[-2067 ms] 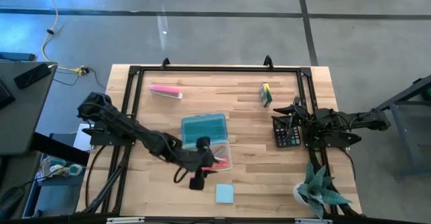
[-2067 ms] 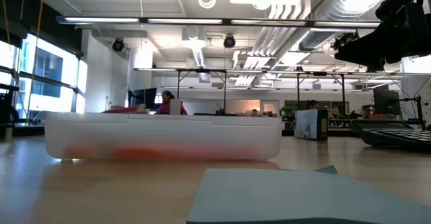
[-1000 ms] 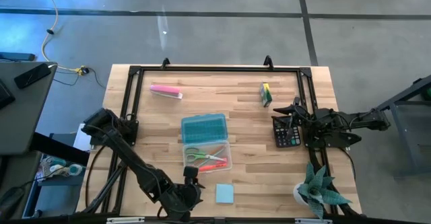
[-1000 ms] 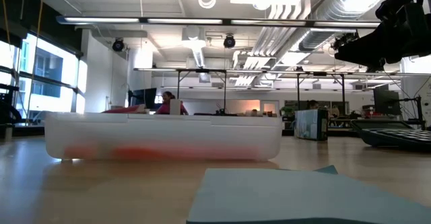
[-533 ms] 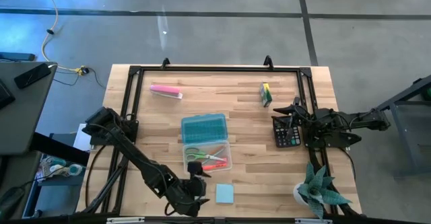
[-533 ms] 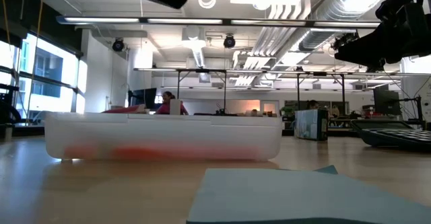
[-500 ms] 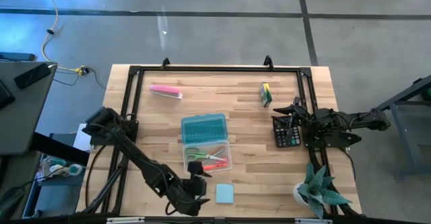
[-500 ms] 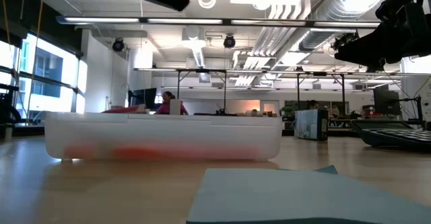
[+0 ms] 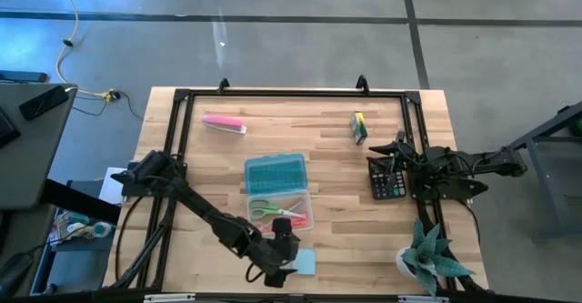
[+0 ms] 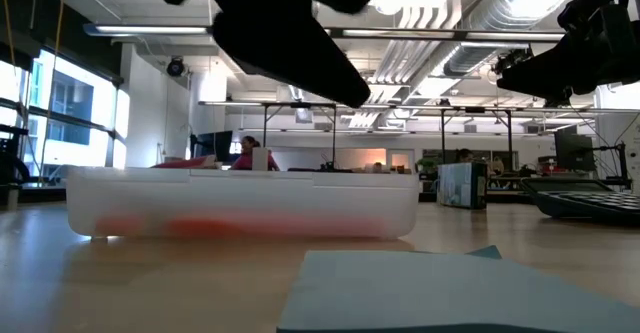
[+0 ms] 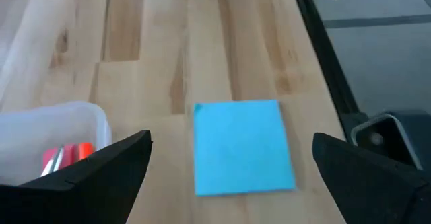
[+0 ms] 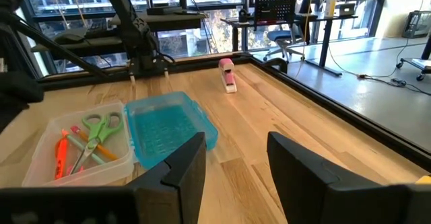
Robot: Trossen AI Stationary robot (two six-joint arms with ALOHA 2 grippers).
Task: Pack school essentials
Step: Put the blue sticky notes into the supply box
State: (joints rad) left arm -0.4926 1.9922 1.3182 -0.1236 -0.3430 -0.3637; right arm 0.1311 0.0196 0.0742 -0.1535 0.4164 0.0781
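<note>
Pale wooden bench [image 9: 336, 171] carrying a clear plastic box [image 9: 281, 211] with its teal lid [image 9: 275, 175] hinged open beside it. Inside the box lie green-handled scissors [image 12: 101, 126], an orange-red pen [image 12: 61, 157] and a green pencil [image 12: 98, 152], packed close together. Just beside the box's near end rests a light-blue square note pad [image 11: 242, 145], flat on the wood, thin, plain and uniform in colour, with crisp corners. The left gripper [image 11: 232, 173] hovers directly over the pad, fingers spread wide to either side of it and holding nothing. The right gripper [image 12: 232, 160] waits at the bench's right edge over a dark calculator [image 9: 386, 179], its fingers parted and empty. A green-yellow block [image 9: 359, 127] and a pink stapler-like item [image 9: 224, 123] lie toward the far side, well apart. A spiky green potted plant [image 9: 430, 257] stands at the near right corner.
</note>
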